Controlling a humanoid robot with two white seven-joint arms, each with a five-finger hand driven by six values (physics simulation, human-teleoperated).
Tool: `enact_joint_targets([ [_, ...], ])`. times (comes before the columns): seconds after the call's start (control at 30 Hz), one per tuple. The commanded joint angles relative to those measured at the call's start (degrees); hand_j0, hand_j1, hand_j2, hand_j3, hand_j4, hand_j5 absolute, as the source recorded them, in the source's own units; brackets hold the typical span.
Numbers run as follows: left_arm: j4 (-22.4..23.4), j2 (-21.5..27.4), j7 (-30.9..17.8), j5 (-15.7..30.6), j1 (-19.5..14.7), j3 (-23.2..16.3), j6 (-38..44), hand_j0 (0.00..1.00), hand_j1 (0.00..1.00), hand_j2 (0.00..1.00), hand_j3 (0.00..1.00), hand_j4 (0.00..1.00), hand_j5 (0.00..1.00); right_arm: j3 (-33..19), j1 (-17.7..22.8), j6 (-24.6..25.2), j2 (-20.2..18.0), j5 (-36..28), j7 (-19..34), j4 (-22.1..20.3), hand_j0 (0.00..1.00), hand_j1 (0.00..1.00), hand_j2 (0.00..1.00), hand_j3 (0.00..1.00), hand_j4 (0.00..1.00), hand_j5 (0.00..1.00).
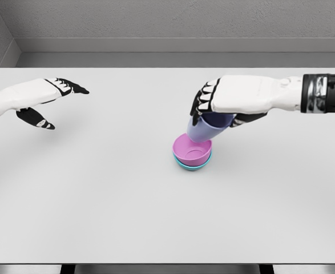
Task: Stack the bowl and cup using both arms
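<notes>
Right hand [220, 105] wrapped around the cup [204, 130], fingers curled over its top part. Cup tilted, with its low end touching or just above the back edge of the pink bowl [192, 151]. Hard to tell which. Pink bowl sitting inside the blue bowl [193, 166], with only a thin blue rim peeking out below. Both bowls near the middle of the table [99, 200], a bit to the right.

Left hand [52, 98] far off on the left side, fingers straight and spread, thumb hanging down, holding nothing.

Looks like the last step: putting the cup into the pink bowl.

Things that could go wrong:

- Letting go too soon. Cup leaning, not upright, so likely to tip over and roll out onto the table.
- Landing on the rim and not in the middle. Cup over the back edge now, not the center. Might catch the edge and flip the bowls up.
- Pushing down too hard. Could shove both bowls sideways, with nothing holding them in place.
- Fingers catching on the way out. Curled so close around the cup that opening them could drag it back out or knock it over.

Safer to straighten the cup, move it over the middle, lower slowly, then open wide.
</notes>
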Motion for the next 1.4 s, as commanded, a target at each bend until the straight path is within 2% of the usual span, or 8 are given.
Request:
enact_joint_targets([
  [0.0,-0.09,0.09,0.01,0.39,0.0,0.04,0.14,1.0,1.0,1.0,1.0,1.0,1.0,0.62,0.0,0.05,0.28,-0.26,-0.04,-0.12,0.65,0.65,0.65,0.65,0.65,0.65],
  [0.37,-0.09,0.18,0.01,0.39,0.0,0.12,0.14,1.0,1.0,1.0,1.0,1.0,1.0,3.52,0.0,0.58,1.25,-0.08,-0.04,-0.12,0.65,0.65,0.65,0.65,0.65,0.65],
  [0.93,-0.17,0.27,0.01,0.3,1.32,2.15,0.14,1.0,1.0,1.0,1.0,1.0,1.0,4.4,0.0,1.19,1.33,0.36,-0.04,0.32,0.66,0.66,0.66,0.66,0.66,0.66],
  [0.97,-0.17,0.27,0.01,0.3,1.41,2.15,0.14,1.0,1.0,1.0,1.0,1.0,1.0,4.4,0.0,1.19,1.33,0.36,-0.04,0.32,0.67,0.67,0.67,0.67,0.67,0.67],
  [1.0,-0.17,0.27,0.01,0.3,1.41,2.15,0.14,1.0,1.0,1.0,1.0,1.0,1.0,4.4,0.0,1.37,1.86,0.36,-0.04,0.32,0.87,0.87,0.87,0.87,0.87,0.87],
  [1.03,-0.17,0.27,0.01,0.3,1.41,2.15,0.14,1.0,1.0,1.0,1.0,1.0,1.0,4.4,0.0,2.07,1.86,0.27,-0.04,0.49,1.0,1.0,1.0,1.0,1.0,1.0],
  [1.37,0.0,0.27,0.01,0.3,1.41,2.94,0.14,1.0,1.0,1.0,1.0,1.0,1.0,4.49,0.0,2.51,2.13,0.27,-0.04,0.49,1.0,1.0,1.0,1.0,1.0,1.0],
])
